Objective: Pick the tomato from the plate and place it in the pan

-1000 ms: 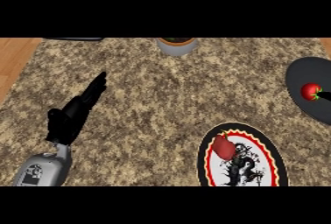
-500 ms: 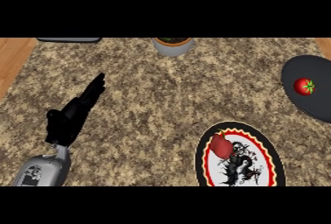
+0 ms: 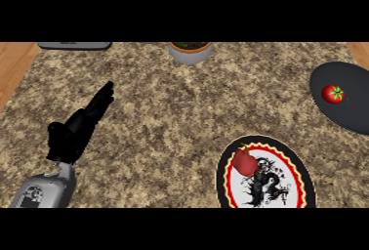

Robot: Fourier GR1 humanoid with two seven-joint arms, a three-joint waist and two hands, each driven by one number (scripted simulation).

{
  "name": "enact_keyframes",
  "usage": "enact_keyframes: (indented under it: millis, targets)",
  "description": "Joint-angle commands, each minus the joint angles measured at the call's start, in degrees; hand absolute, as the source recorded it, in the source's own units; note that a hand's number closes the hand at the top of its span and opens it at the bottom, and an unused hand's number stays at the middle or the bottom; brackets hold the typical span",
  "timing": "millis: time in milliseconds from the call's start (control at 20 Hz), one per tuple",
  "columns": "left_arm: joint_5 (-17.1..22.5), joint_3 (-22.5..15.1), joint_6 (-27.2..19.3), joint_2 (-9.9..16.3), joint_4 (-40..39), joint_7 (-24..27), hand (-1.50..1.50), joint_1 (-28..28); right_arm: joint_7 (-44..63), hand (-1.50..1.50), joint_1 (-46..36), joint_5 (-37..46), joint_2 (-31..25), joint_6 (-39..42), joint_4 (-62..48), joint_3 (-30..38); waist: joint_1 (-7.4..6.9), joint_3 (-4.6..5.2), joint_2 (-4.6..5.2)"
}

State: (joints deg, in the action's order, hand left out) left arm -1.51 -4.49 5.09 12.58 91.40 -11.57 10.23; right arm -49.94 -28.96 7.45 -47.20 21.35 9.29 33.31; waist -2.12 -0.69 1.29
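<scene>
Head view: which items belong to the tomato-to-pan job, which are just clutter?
Job:
- tomato, lying in the pan
- pan
- plate
- left hand, open

Lying about:
- plant pot
- grey object at far edge

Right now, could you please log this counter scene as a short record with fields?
surface: speckled granite counter
tomato: small red tomato, lying in the dark round pan at the right edge
plate: black-rimmed patterned plate, a red object on it
pot: grey plant pot, far edge
left hand: open, fingers straight
right hand: not in view
</scene>
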Motion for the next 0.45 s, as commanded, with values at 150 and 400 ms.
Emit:
enact_keyframes:
  millis: [150, 400]
  targets:
    - [0.14, 0.38, 0.00, -0.30, -0.03, 1.30, 0.00, -1.55, -9.51, -1.50, 5.26, -1.09, 1.54, 7.09, 1.59, 0.53, 0.32, 0.01, -0.19]
    - [-0.49, 1.13, -0.57, -0.20, -1.50, 1.00, 0.00, -0.08, -10.98, -1.50, 8.34, -1.78, 2.22, 6.30, 2.51, 0.80, 0.97, 0.06, -0.27]
